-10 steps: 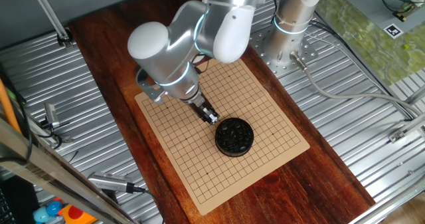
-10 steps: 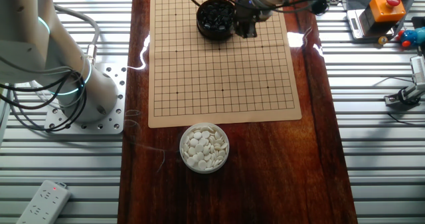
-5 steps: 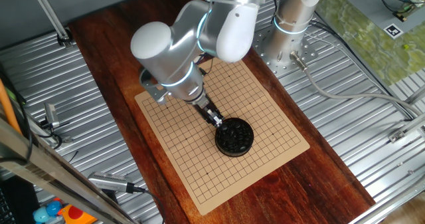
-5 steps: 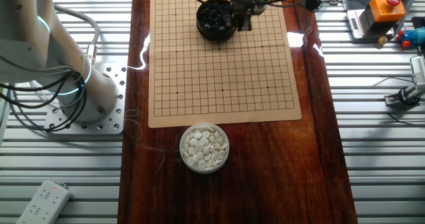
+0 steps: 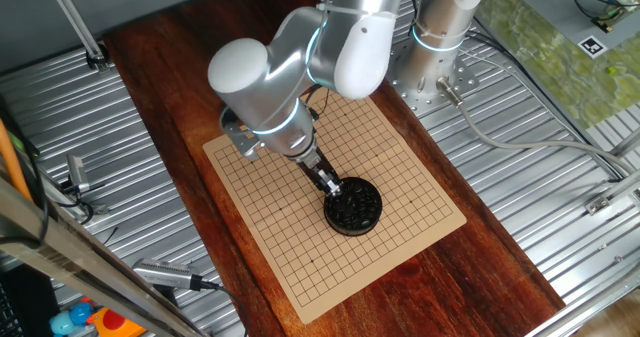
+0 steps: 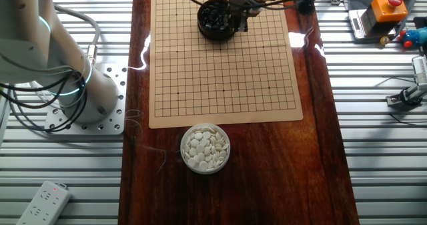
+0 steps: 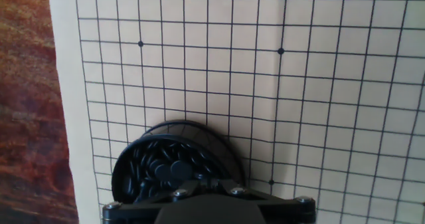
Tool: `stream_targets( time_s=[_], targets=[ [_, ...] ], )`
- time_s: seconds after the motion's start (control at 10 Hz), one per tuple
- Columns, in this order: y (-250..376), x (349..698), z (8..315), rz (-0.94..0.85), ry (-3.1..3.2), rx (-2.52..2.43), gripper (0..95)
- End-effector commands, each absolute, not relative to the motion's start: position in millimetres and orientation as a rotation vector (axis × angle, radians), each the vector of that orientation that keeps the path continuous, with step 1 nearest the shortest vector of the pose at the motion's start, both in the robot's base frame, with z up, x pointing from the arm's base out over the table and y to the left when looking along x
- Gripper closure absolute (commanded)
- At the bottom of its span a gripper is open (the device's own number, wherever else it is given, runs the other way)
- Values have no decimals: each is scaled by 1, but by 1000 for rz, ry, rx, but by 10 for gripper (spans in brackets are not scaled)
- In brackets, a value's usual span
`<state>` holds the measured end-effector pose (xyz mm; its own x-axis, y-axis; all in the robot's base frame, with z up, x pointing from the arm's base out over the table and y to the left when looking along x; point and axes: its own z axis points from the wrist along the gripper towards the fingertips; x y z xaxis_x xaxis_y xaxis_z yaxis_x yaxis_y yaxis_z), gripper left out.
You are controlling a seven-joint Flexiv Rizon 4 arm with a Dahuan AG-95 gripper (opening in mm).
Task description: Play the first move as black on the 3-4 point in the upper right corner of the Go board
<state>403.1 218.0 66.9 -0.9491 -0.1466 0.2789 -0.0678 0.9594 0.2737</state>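
The tan gridded board (image 5: 400,167) lies on the dark wooden table; it also shows in the other fixed view (image 6: 220,78) and fills the hand view (image 7: 279,91). No stone lies on its grid. A round black bowl of black stones (image 5: 356,209) stands on the board near one edge, also seen in the other fixed view (image 6: 212,19) and in the hand view (image 7: 163,165). My gripper (image 5: 333,188) hangs just over the bowl's rim (image 6: 237,17). Its fingertips (image 7: 211,187) show a narrow gap and hold nothing.
A clear bowl of white stones (image 6: 205,148) stands on the wood just off the board's opposite edge. The arm's base (image 5: 430,72) is bolted beside the table. Ribbed metal surfaces flank the wooden top (image 6: 267,178).
My gripper has moved across the board toward the bowl of black stones and now sits over its rim. Nothing was picked up.
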Motion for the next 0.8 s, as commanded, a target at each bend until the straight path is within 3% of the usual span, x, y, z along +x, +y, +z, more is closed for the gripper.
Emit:
stream_targets(
  time_s=[0.1,0.7,0.8],
  targets=[
    [221,401,64,-358,-2812,97,950],
    [219,392,57,-336,-2811,17,950],
    [219,390,56,-345,-2815,13,760]
  ],
)
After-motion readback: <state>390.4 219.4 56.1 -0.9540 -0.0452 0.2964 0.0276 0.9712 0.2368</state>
